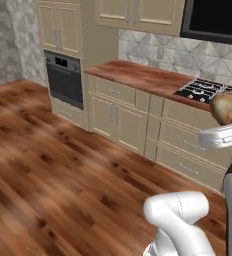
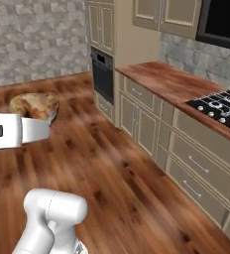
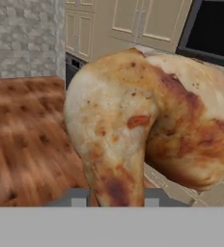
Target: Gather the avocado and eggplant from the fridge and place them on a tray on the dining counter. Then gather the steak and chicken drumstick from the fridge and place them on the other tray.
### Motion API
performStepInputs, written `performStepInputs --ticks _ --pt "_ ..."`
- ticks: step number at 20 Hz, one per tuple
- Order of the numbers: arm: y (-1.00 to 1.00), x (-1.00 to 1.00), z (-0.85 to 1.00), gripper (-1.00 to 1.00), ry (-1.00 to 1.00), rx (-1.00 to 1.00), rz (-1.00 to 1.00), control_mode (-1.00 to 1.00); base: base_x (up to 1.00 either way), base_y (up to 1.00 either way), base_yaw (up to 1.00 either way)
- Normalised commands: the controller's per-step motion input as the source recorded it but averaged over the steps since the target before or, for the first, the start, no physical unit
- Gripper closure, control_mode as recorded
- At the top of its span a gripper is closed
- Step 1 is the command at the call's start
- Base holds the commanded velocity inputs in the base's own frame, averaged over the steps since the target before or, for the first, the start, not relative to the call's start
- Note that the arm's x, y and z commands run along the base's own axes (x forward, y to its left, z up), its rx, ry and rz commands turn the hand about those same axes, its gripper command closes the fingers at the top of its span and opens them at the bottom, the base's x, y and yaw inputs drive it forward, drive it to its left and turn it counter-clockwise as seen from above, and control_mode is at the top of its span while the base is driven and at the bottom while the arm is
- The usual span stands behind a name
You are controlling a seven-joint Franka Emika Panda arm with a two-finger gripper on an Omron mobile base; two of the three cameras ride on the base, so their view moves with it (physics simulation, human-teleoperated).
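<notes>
The claw [image 3: 112, 198] is clamped on the chicken drumstick [image 3: 147, 120], whose narrow end sits between the two fingertips [image 3: 78, 198] while the browned, meaty bulk swells out just ahead of them. From the base cameras the drumstick [image 2: 35, 105] juts from the front of the white hand, held in the air well above the wooden floor [image 1: 48, 170]. Beyond the claw stand the wood-topped bench [image 1: 143, 75] carrying the black cooktop [image 1: 204, 90], with the built-in oven [image 2: 102, 74] farther along.

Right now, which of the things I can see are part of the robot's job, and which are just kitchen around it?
Part of the job:
- drumstick
- gripper, shut on the drumstick

Just kitchen:
- oven
- stove
- counter
</notes>
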Motion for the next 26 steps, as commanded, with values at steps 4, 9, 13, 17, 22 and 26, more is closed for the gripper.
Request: performStepInputs --ticks 4,9,13,17,22,26 --pt "0.0 0.0 0.0 1.0 0.0 0.0 0.0 1.0 -0.24 0.56 0.41" --pt "0.0 0.0 0.0 1.0 0.0 0.0 0.0 1.0 -0.24 0.52 0.42" --pt "0.0 0.0 0.0 1.0 0.0 0.0 0.0 1.0 -0.14 0.51 0.43" --pt "0.0 0.0 0.0 1.0 0.0 0.0 0.0 1.0 -0.01 0.42 0.43" --pt "0.0 0.0 0.0 1.0 0.0 0.0 0.0 1.0 0.19 0.08 0.36" --pt "0.0 0.0 0.0 1.0 0.0 0.0 0.0 1.0 0.18 0.0 0.36"
